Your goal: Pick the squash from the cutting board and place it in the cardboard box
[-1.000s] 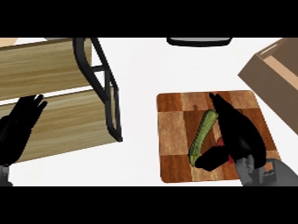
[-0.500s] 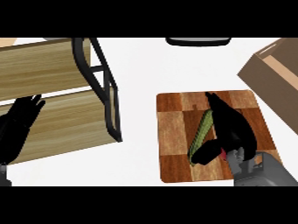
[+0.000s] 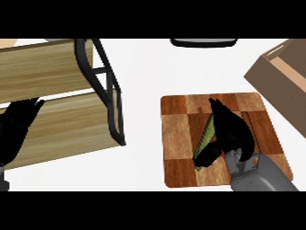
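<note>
The green squash [image 3: 204, 135] lies lengthwise on the checkered wooden cutting board [image 3: 179, 116] at the lower right. My right hand [image 3: 232, 133] lies over it from the right and hides most of it. Its fingers stretch straight toward the board's far edge, and the thumb pokes out at the squash's near end. Only a thin green strip shows along the hand's left side. The open cardboard box [image 3: 293, 77] stands at the right edge, beyond the board. My left hand [image 3: 9, 130] rests open at the lower left, fingers up.
A wooden shelf rack [image 3: 44, 72] with a black metal frame [image 3: 107, 90] fills the left side, its leg close to the board. A dark rounded object [image 3: 203, 42] sits at the counter's far edge. White counter lies between rack and board.
My right hand has slid left onto the squash, covering more of it than before. The squash and board stay in place. The left hand has shifted slightly left.
</note>
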Available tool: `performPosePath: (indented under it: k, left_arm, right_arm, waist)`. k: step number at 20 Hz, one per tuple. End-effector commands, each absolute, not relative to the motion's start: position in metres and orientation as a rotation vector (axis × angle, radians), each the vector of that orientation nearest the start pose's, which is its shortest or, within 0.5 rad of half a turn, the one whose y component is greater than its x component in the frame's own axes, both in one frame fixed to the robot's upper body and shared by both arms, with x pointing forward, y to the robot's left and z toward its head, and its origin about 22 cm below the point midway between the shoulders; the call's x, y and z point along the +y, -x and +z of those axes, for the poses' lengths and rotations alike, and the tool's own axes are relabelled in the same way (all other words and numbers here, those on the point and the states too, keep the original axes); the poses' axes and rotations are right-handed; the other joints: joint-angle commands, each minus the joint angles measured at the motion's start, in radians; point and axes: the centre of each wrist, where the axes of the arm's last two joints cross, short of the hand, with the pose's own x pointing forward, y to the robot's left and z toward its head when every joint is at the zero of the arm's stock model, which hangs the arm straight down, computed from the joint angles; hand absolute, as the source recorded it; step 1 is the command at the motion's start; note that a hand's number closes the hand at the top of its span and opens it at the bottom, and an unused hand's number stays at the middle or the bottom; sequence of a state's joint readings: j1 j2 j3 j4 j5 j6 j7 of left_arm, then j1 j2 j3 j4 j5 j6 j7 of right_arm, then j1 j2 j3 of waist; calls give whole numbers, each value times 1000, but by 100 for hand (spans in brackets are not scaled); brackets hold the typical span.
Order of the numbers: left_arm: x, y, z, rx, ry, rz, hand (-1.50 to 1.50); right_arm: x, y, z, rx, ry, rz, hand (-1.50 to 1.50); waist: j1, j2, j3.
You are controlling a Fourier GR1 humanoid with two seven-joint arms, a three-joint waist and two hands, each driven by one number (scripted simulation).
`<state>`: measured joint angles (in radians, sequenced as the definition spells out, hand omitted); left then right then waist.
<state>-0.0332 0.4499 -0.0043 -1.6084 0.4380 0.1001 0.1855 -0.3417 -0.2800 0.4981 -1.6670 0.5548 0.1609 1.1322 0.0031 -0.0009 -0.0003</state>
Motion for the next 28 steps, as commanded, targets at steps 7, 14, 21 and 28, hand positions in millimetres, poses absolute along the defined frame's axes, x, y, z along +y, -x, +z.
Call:
performPosePath:
  k: [7, 14, 21, 28]
  left_arm:
    - [318, -233, 42, -1435, -56, 40, 0]
    - [309, -247, 47, -1453, -55, 49, 0]
    - [314, -244, 52, -1427, -56, 65, 0]
    - [322, -235, 65, -1455, -43, 40, 0]
  right_arm:
    - [-125, -275, 65, -652, 779, 857, -150]
    - [-146, -279, 42, -618, 771, 872, -150]
    - [-141, -277, 62, -647, 770, 842, -150]
    - [-132, -293, 44, -748, 810, 903, 150]
  waist:
    - [4, 0, 0]
    - [-1, 1, 0]
    - [-2, 0, 0]
    - [2, 0, 0]
